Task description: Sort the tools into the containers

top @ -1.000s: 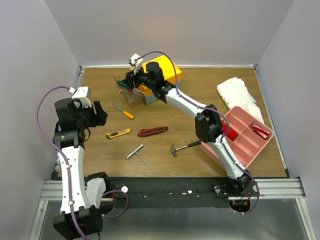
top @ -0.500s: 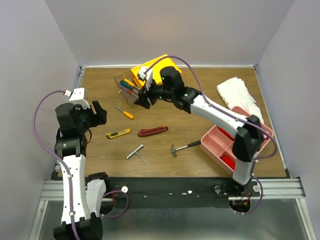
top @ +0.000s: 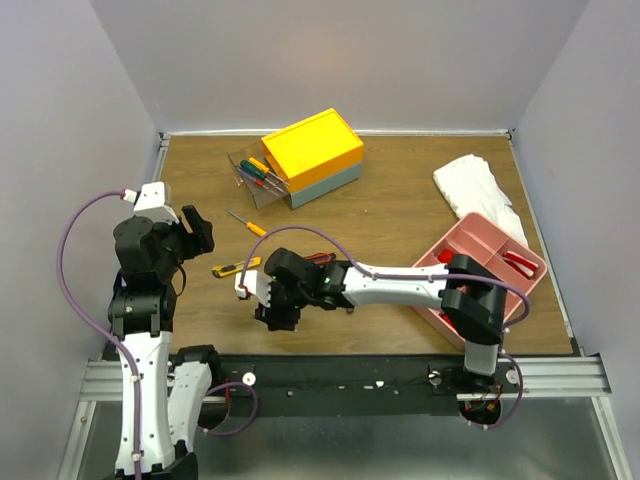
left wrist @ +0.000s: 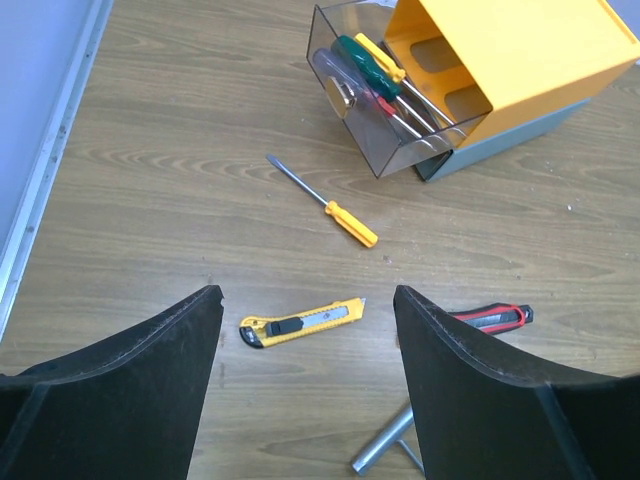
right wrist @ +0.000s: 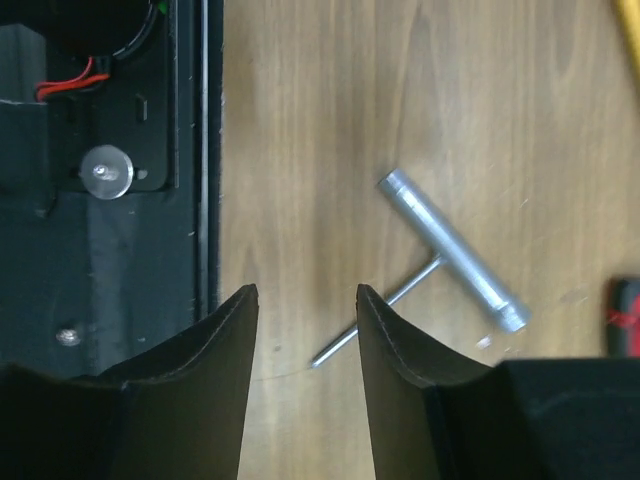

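The yellow-topped box (top: 312, 148) sits by the far edge of the counter (top: 400, 190), a little left of the middle. One clear drawer (left wrist: 372, 118) is pulled out toward the left edge. Inside it a green-handled screwdriver (left wrist: 361, 57) and a red-handled screwdriver (left wrist: 388, 106) lie side by side.

The other tools lie loose on the wood. The orange-handled screwdriver (left wrist: 350, 222) is just on the near side of the drawer. The yellow utility knife (left wrist: 300, 323) is closer to the near edge, left of the middle. The red utility knife (left wrist: 490, 319) is beside it to the right, and from overhead the right arm hides much of it. The silver wrench (right wrist: 452, 252) lies close to the near edge, left of centre.

The left fingers (top: 197, 230) hover by the left edge, spread wide with nothing in them. Their camera looks down between them at the yellow knife and the orange screwdriver.

The right arm reaches low across the near part of the counter from the near right corner. The right fingers (top: 275, 310) hang over the wrench, parted and empty. The tip of the wrench's thin rod points toward the gap and its thick bar lies off to one side. I cannot tell how high above it they are.

A pink tray (top: 500, 285) rests at the right edge. A white cloth (top: 478, 185) lies beyond it toward the far right corner.
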{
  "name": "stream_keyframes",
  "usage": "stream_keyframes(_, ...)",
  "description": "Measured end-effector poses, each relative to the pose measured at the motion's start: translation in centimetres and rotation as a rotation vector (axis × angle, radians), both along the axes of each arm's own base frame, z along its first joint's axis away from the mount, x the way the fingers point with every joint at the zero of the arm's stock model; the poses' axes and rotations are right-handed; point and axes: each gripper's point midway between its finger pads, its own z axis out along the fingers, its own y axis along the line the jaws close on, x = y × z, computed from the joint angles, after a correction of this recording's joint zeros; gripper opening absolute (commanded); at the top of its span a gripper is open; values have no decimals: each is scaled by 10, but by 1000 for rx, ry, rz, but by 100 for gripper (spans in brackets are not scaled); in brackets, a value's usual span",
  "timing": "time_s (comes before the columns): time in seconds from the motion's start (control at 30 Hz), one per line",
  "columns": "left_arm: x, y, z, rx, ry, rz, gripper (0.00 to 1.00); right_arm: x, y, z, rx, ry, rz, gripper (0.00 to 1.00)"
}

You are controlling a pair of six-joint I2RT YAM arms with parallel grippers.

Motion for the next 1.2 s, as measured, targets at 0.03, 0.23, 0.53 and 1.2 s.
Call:
stream_keyframes(0.03, -1, 0, 0, 1, -1, 1, 79, 2, 2, 0, -2, -15, 26, 51)
stream_keyframes(0.23, -11, 4, 0, 16, 0, 15, 79, 18, 11, 11, 33, -180, 214, 53)
stream_keyframes(0.53, -12, 22, 0, 9, 3, 94, 79, 33, 7, -25, -54, -192, 340, 52)
stream_keyframes(1.2, -7, 36, -18, -60, 57, 150, 78, 84, -3, -61, -145, -145, 284, 43)
